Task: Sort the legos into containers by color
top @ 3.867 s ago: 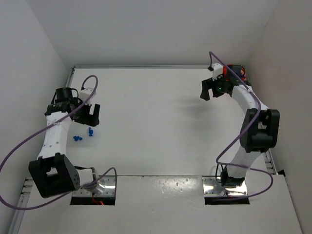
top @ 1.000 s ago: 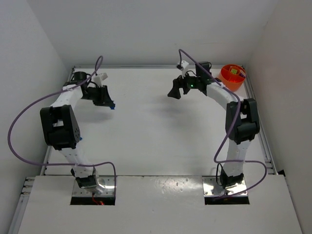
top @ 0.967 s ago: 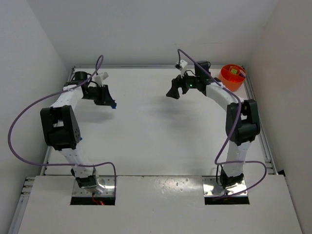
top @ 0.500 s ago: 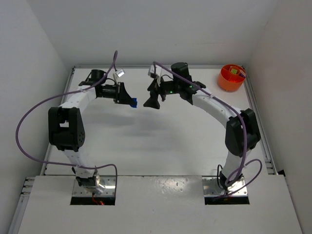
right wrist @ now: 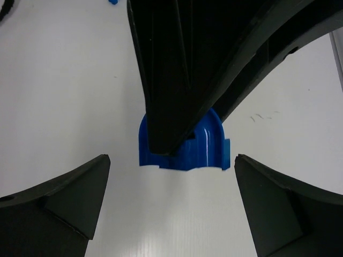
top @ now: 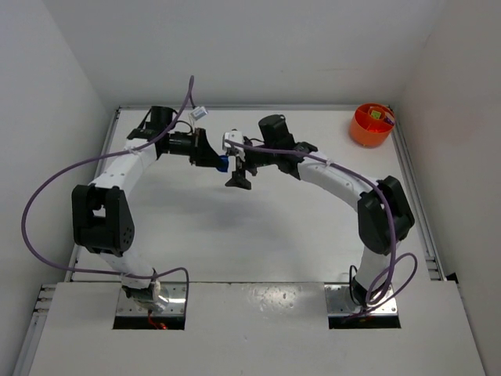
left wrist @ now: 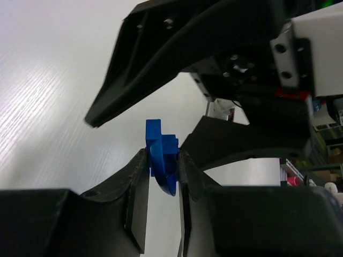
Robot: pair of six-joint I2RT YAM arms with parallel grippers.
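My left gripper is shut on a blue lego, held above the middle of the table's far half. In the left wrist view the brick sticks up from between my two black fingers. My right gripper faces it head-on and is open, one finger on each side of the brick without touching it. The right wrist view shows the lego pinched by the left gripper's fingers, with my own right gripper spread wide just below it. The orange container stands at the far right corner.
The container has a few small coloured pieces inside. White walls close the table on the left, back and right. A small blue piece lies on the table at the top edge of the right wrist view.
Both grippers have swung in from the sides to meet at the middle. The left one brought the blue lego along. The right fingers now bracket it.
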